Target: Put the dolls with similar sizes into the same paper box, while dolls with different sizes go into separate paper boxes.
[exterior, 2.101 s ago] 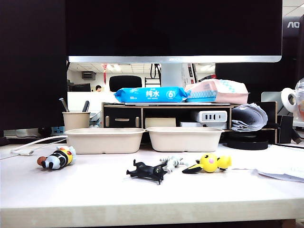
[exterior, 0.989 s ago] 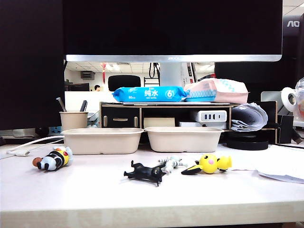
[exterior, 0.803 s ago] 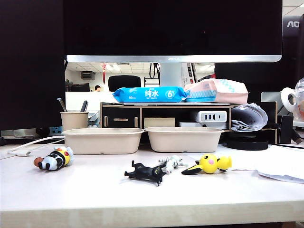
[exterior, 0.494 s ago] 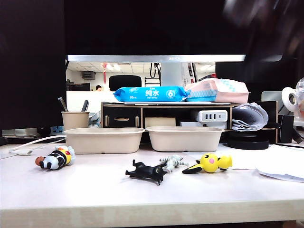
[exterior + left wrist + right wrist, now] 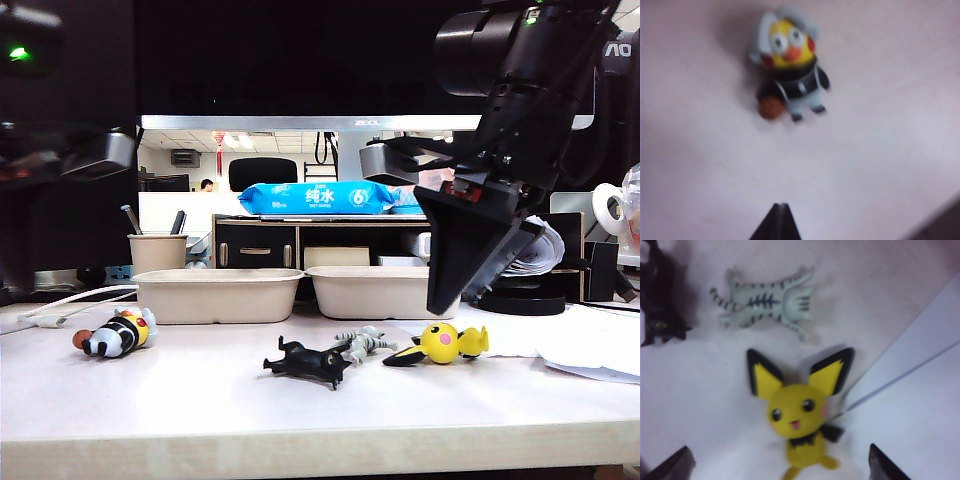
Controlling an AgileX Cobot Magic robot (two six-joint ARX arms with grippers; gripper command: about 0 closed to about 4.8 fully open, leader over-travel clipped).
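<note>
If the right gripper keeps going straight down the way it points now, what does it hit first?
Most likely the yellow doll: the right wrist view shows it lying between the open right gripper's fingers, above the table. Depth is unclear.

A pale, wood-grain counter [image 5: 200,410] stretches across the front, brightly lit. Behind it a big dark monitor [image 5: 300,60] with a silver lower edge stands on a low black-and-wood shelf riser [image 5: 260,245]. On top of the riser lies a blue pack of wet wipes [image 5: 315,198]. Left of it, a small beige pen cup [image 5: 160,252]. Far right, a stack of rolled grey papers [image 5: 535,250] and loose white sheets [image 5: 590,350].
</note>
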